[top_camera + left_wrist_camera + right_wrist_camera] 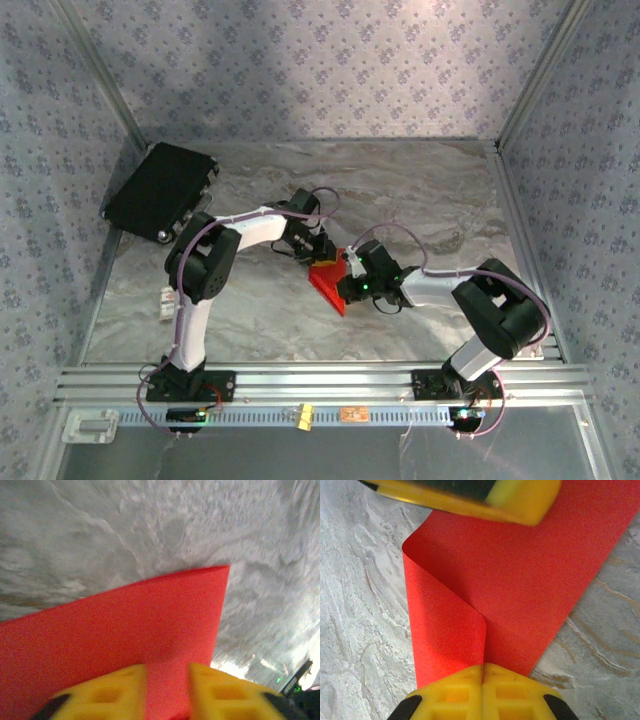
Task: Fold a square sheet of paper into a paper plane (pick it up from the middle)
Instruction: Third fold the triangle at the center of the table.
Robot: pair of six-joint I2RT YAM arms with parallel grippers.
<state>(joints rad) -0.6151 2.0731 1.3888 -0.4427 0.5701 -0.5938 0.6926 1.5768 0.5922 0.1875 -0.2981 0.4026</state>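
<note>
**Early fold stage: one flap curled over, no plane yet**

We mark the square sheet of paper [530,580] at mid-desk between the two hands. It lies mostly flat on the desk [250,300], with one side lifted. The right hand [482,675] is clamped tight on the near edge, fingers meeting with two layers pinched between them. That side of the sheet curls up and over in a soft loop, and the bend is round, not a flat crease. The left hand [167,685] sits at the opposite side with fingers parted and red showing through the gap, so we call it loose, not gripping. Whether a pad touches the paper we cannot tell, as the wrist view is blurred there.

Done, by our read: sheet in hand and first fold-over started. Left to do: flatten that crease, fold the nose corners, make the centre ridge, then the wings. We see no finished nose anywhere, so we judge this well under halfway. One risk: the loop could spring back if the pinch lets go before it is pressed.
</note>
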